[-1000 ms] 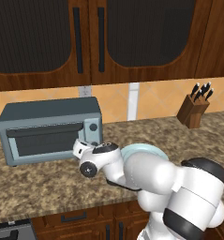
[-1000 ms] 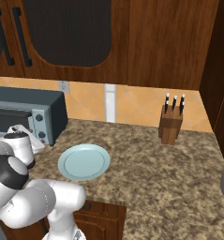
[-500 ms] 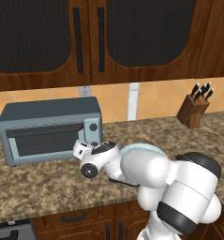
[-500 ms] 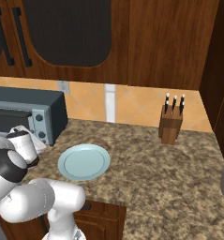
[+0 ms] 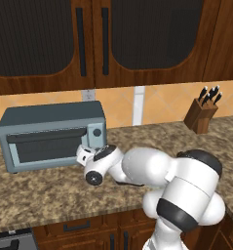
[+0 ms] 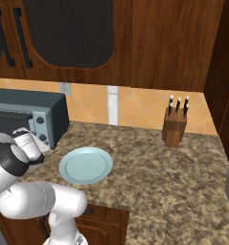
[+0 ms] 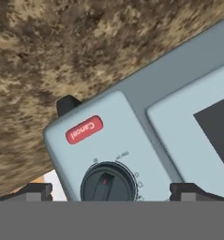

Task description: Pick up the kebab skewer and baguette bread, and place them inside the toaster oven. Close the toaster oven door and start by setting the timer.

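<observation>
The toaster oven [image 5: 52, 136] stands on the counter [image 5: 49, 195] with its toaster oven door [image 5: 45, 146] closed, so its inside cannot be seen. The gripper [image 7: 108, 190], jaws wide and holding nothing, is at the round knob [image 7: 108, 182] above the red Cancel button [image 7: 84, 129]. The pale plate [image 6: 85, 165] beside the oven has nothing on it.

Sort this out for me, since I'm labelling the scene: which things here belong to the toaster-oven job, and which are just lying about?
Job:
- toaster oven, door shut
- its dark round knob, above the red Cancel button
- gripper, fingers open either side of the knob

Lying about:
- pale plate, nothing on it
- knife block
</observation>
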Controlling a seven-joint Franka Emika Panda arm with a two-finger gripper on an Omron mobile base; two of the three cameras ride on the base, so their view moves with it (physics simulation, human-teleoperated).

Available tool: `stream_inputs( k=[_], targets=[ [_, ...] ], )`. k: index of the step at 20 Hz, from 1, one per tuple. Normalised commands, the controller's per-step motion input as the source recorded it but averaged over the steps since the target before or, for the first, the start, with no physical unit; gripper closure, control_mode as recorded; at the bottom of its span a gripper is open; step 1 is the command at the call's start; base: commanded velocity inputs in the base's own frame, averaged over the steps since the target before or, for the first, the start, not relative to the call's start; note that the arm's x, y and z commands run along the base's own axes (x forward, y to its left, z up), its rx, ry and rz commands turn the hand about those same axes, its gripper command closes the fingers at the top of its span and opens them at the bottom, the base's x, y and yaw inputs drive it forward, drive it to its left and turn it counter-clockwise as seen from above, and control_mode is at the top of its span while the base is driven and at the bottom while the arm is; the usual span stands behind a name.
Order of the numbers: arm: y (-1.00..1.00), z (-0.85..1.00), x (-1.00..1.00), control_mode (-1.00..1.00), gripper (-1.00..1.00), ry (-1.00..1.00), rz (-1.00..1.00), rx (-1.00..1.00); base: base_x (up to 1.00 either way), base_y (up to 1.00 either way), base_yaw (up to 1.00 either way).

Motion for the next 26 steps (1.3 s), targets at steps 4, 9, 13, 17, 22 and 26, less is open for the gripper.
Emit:
stream_inputs(
  k=[4,9,13,17,22,26],
  targets=[
    [0.00,-0.08,0.03,-1.00,-1.00,-0.04,0.01,0.00,0.00,0.00,0.00],
    [-0.01,0.00,0.00,-1.00,-1.00,-0.04,0.00,0.00,0.00,0.00,0.00],
    [-0.11,-0.01,0.00,-1.00,-1.00,-0.04,0.01,0.00,0.00,0.00,0.00],
    [-0.07,0.00,-0.01,-1.00,-1.00,-0.05,0.01,0.00,0.00,0.00,0.00],
    [0.00,0.00,0.00,-1.00,-1.00,-0.05,0.00,0.00,0.00,0.00,0.00],
    [0.00,0.00,0.00,-1.00,1.00,-0.04,0.01,0.00,0.00,0.00,0.00]
  ],
)
